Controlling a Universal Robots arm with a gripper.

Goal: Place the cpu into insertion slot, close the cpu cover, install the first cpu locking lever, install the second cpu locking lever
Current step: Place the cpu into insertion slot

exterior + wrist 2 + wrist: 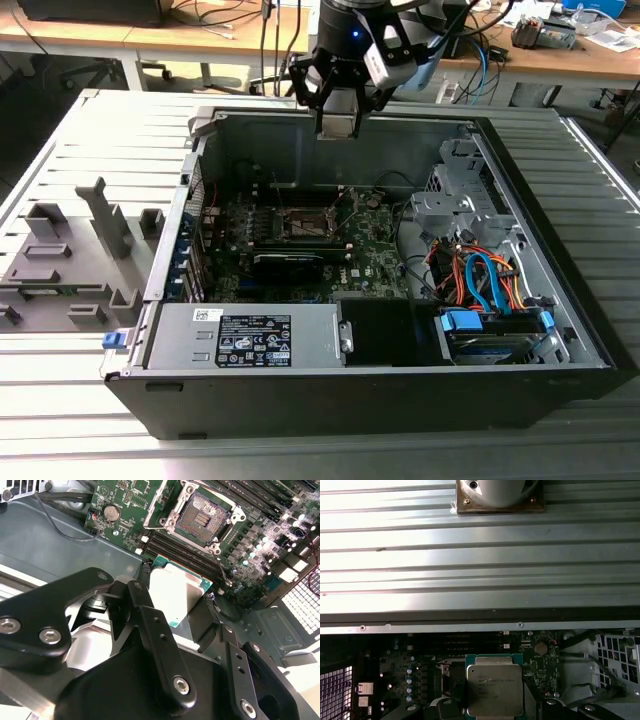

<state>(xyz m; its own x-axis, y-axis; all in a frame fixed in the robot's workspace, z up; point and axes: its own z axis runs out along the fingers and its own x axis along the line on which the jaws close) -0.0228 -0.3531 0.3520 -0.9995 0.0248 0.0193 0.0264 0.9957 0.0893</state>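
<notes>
My gripper (337,122) hangs above the back wall of the open computer case (560,330), well above the green motherboard (375,255). It is shut on the cpu (177,591), a flat square chip with a silver-grey top, held by its edges between the black fingers (147,617). In the first wrist view the cpu (494,690) shows face-on over the board. The insertion slot (202,515) lies bare with its dark pin field exposed, some way from the chip. The cpu cover (160,506) appears swung up at one side of the socket. In the exterior view the insertion slot (300,222) sits mid-board.
A power supply (250,340) fills the case's near side; a drive cage (450,205) and orange and blue cables (485,280) stand at the exterior view's right. Grey fixtures (70,255) rest on the slatted table at the left. A round coin battery (111,513) sits near the socket.
</notes>
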